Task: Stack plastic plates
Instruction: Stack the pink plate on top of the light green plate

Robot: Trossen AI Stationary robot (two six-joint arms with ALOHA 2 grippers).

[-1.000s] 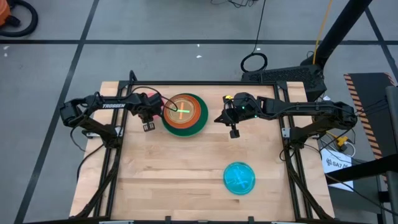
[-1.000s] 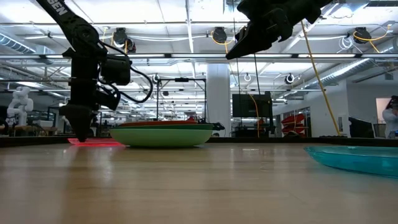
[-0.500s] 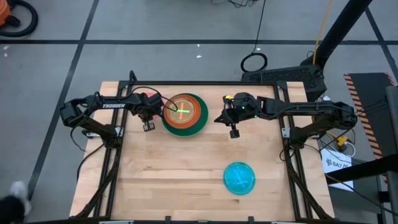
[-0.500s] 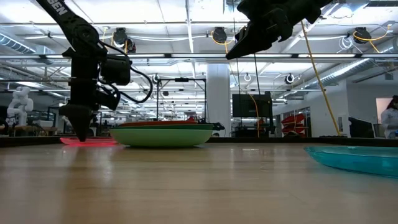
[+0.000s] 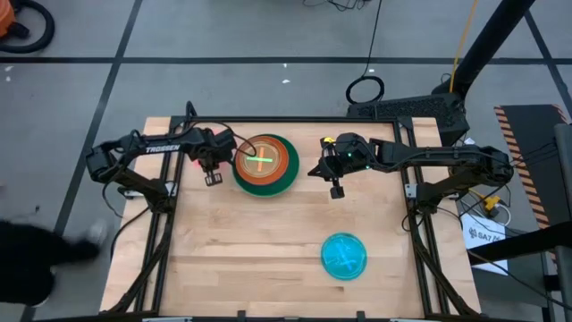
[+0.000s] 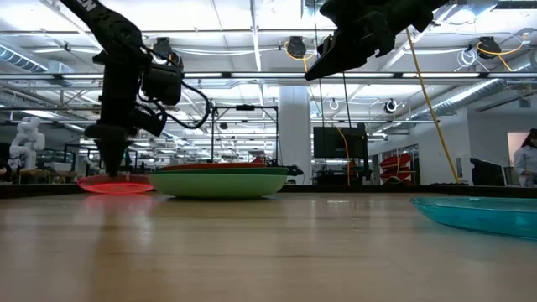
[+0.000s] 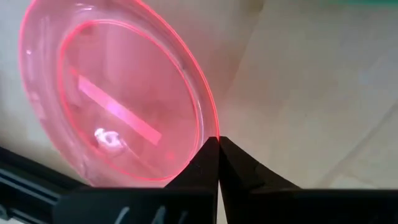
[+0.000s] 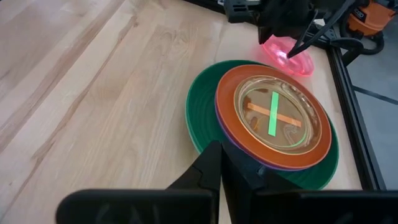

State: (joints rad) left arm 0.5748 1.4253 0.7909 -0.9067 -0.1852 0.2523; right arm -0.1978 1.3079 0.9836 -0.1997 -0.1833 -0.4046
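Note:
A pink plate (image 7: 118,93) sits near the table's far left, left of the stack; it also shows in the low view (image 6: 113,184) and the right wrist view (image 8: 292,59). My left gripper (image 7: 217,140) is shut on its rim. The stack (image 5: 265,163) has a dark green plate (image 8: 199,118) at the bottom, then purple, red-orange (image 8: 227,93) and a clear plate with an orange and green cross (image 8: 273,113). A translucent blue plate (image 5: 344,257) lies alone at the near right. My right gripper (image 5: 335,188) is shut and empty, held high to the right of the stack. My left gripper pinches the pink plate's rim (image 7: 208,127) between its two fingertips, on the near side. The fingers come from above, pointing down (image 6: 112,164). The plate is raised a little and tilted; I cannot tell whether its low side touches the table.
The wooden table (image 5: 259,241) has bare room across its middle and near left. Dark frame rails run along both sides of the table (image 5: 161,206). A blurred dark figure shows at the left edge of the high view (image 5: 36,264), off the table.
My left gripper has gone up a little, with the pink plate's rim. The plate lay flat on the table and now sits higher and tilted. My right arm has kept still.

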